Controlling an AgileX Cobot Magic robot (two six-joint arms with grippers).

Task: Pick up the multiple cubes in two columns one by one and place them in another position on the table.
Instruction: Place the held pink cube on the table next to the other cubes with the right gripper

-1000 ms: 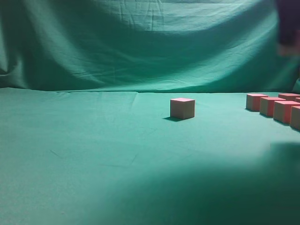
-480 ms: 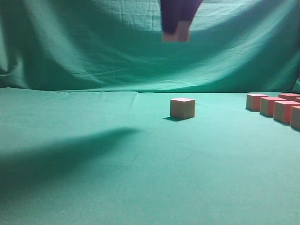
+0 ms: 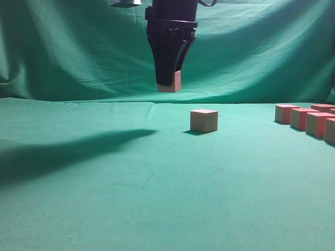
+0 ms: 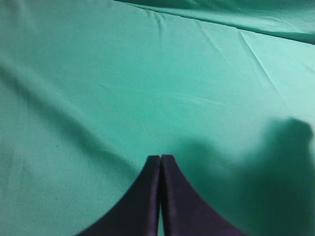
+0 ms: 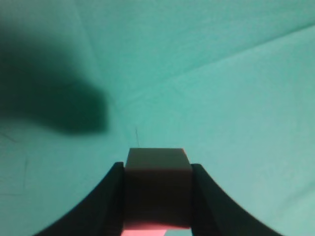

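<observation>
A cube (image 3: 171, 83) hangs above the green table (image 3: 104, 209), clamped in the right gripper (image 3: 168, 81). Another cube (image 3: 203, 120) sits alone below; more cubes (image 3: 306, 120) line the right edge. The left gripper (image 4: 160, 160) is closed, empty.

A plain green cloth covers the table (image 3: 104, 209), unpatterned, with darker green shadow bands at the left of the exterior frame. The draped backdrop (image 3: 63, 52) across the top is the same green, deeper in its folds. The cubes (image 3: 306, 121) at the right edge have pinkish-red tops and tan sides (one more (image 3: 203, 120) sits near centre). The right gripper (image 3: 170, 81) at upper centre is black, holding a pink-and-tan cube (image 3: 172, 83). The left gripper (image 4: 160, 162) is black too.
</observation>
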